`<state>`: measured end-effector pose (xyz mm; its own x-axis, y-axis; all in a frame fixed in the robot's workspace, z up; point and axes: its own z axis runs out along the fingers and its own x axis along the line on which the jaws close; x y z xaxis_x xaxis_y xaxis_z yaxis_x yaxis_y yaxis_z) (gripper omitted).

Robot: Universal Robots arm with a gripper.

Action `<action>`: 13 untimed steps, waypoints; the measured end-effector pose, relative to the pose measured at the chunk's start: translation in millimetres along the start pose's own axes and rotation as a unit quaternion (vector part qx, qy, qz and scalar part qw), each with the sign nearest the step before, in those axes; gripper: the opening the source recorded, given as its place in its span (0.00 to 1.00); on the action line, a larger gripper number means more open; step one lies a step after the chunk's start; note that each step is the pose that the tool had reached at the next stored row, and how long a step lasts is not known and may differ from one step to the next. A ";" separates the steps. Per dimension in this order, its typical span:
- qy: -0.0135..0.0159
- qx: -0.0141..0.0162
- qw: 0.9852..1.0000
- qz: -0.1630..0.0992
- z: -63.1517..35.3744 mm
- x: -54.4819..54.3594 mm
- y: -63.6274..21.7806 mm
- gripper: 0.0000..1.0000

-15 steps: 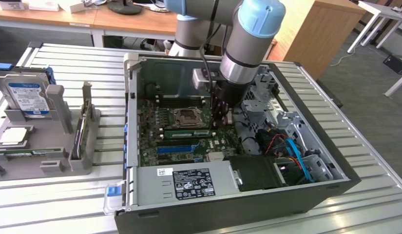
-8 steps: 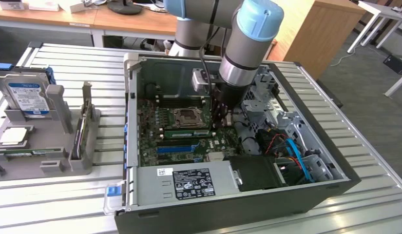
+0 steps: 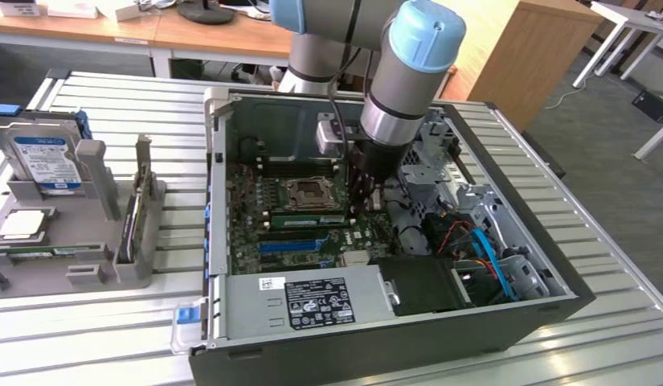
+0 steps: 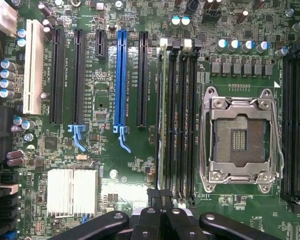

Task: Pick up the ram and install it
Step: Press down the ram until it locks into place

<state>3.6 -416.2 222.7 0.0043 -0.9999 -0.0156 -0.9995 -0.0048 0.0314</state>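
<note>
While the open case (image 3: 353, 338) lies on its side on a slatted metal table (image 3: 588, 241), its green board (image 4: 140, 160) faces up inside. Seated edge-up in the slot nearest the long black and blue slots, beside the empty square socket (image 4: 238, 141), stands the ram (image 4: 161, 115), a thin strip. Directly over the ram's end, the gripper (image 4: 161, 200) has its black fingers pressed together; whether they pinch it is hard to make out. At the exterior view's left, a grey rack (image 3: 74, 241) holds a drive (image 3: 47, 161).
</note>
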 end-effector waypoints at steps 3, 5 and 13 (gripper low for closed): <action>0.000 0.000 1.000 0.000 2.0 0.2 0.0 0.11; 0.000 0.000 1.000 0.000 2.5 0.1 0.0 0.11; 0.000 0.000 1.000 0.000 1.8 0.0 0.0 0.11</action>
<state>3.6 -416.1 221.0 0.0041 -0.9999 -0.0161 -0.9995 -0.0046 0.0314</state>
